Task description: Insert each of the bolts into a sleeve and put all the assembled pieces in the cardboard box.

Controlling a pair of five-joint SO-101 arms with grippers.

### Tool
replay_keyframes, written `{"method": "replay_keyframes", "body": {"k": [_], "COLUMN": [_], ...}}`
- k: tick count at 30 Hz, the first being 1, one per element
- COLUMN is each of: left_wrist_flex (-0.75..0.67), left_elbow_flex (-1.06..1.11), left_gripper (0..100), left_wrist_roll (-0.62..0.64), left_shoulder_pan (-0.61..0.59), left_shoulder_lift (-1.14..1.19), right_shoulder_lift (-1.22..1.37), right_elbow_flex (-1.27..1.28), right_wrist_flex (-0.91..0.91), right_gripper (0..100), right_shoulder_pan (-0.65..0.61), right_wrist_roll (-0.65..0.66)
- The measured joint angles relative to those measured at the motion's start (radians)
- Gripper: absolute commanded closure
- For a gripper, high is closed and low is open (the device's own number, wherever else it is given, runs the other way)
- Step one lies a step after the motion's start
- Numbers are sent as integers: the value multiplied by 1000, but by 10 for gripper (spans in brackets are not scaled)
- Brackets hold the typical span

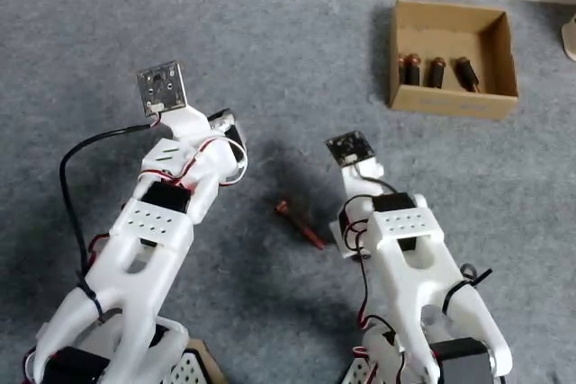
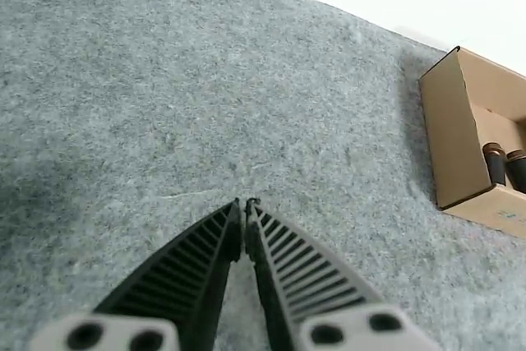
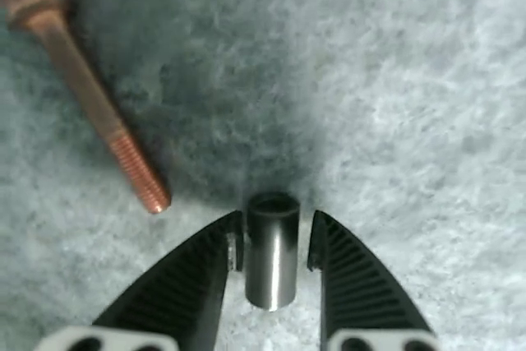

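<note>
Grey felt covers the desk (image 1: pixel 270 42), which is seen from above with two white arms side by side. At about 1 o'clock of the scene a cardboard box (image 1: pixel 450 101) is set open. Four assembled pieces (image 1: pixel 436 71) are laid in a row inside it, dark with copper-coloured ends.

Near the centre a single copper bolt (image 1: pixel 300 225) is seen lying flat on the felt, head toward 10 o'clock and threaded tip toward 4 o'clock. It is flanked by the left arm (image 1: pixel 171 213) at 8 o'clock and the right arm (image 1: pixel 405 240) at 5 o'clock.

The right pincer (image 3: pixel 273 218) is held narrowly parted around a dark sleeve (image 3: pixel 273 260), which is laid on its side on the felt with an open end facing away from the pincer (a thin gap is visible on at least one side, so no firm clamp can be confirmed). The bolt is placed near the sleeve but apart from it.

The left pincer (image 2: pixel 245 203) is closed, tips met, above bare felt and well apart from the box.
</note>
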Motion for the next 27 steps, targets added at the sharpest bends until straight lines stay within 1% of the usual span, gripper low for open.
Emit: {"method": "replay_keyframes", "body": {"k": [4, 11, 15, 17, 21, 22, 25, 27], "left_wrist_flex": [58, 292, 310, 310, 311, 311, 315, 318], "left_elbow_flex": [-2, -38, 55, 92, 129, 144, 157, 158], "left_gripper": [966, 962, 963, 966, 966, 966, 998, 989], "left_wrist_roll": [20, 158, 244, 242, 146, 126, 124, 106], "left_shoulder_pan": [14, 48, 46, 51, 97, 100, 101, 123], "left_shoulder_lift": [0, 0, 0, 2, 0, 0, 0, 0], "right_shoulder_lift": [0, -12, -12, -12, -12, -9, -2, 0], "right_elbow_flex": [12, 75, 83, 83, 84, 84, 86, 86], "right_wrist_flex": [-31, -106, -121, -124, -133, -140, -166, -181], "right_gripper": [993, 993, 993, 993, 993, 993, 993, 993], "right_shoulder_pan": [-12, -44, -46, -46, -38, -28, 21, 49], "right_wrist_roll": [-5, -5, -8, -8, -8, -8, -9, -9]}}
